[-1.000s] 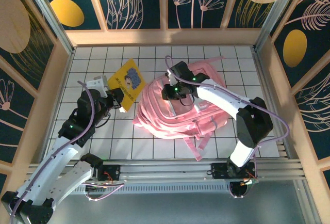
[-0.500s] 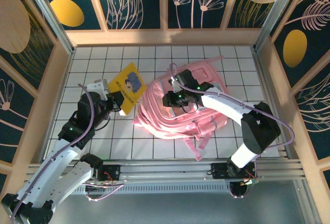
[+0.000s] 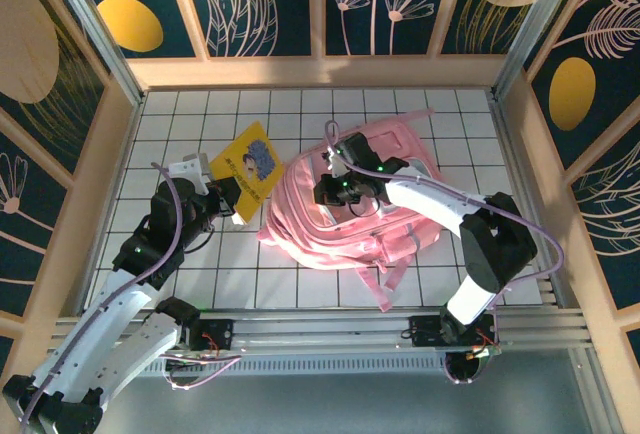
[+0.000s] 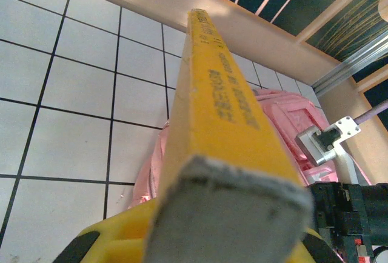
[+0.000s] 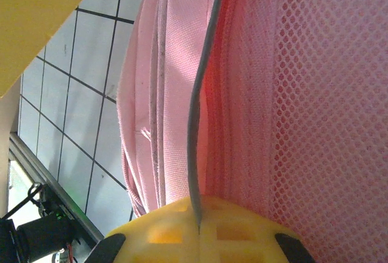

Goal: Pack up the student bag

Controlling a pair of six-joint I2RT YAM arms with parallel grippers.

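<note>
The student bag [image 3: 352, 226] lies flat on the white tiled table [image 3: 180, 114], at the centre of the top view and slightly right of the middle, with its pink straps trailing toward the lower edge of the frame. The right gripper [image 3: 332, 188] sits over the upper left part of the bag. In the right wrist view, its two yellow fingers [image 5: 242, 229] stand closed against each other at the bottom of the frame, pinching a thin grey edge strip [image 5: 200, 99] of the bag. Pink mesh fabric lies to the right of the strip and folded pink layers to its left. The left gripper [image 3: 230, 194] is left of the bag in the top view and is clamped on the lower corner of a yellow book [image 3: 250, 162]. The book is tilted, and its far end points toward the upper right of the frame, close to the bag's left edge. In the left wrist view the book's spine runs from the bottom centre up toward the top centre, with the bag and part of the right arm [image 4: 330, 142] at the lower right. A corner of the book also appears at the upper left of the right wrist view.
</note>
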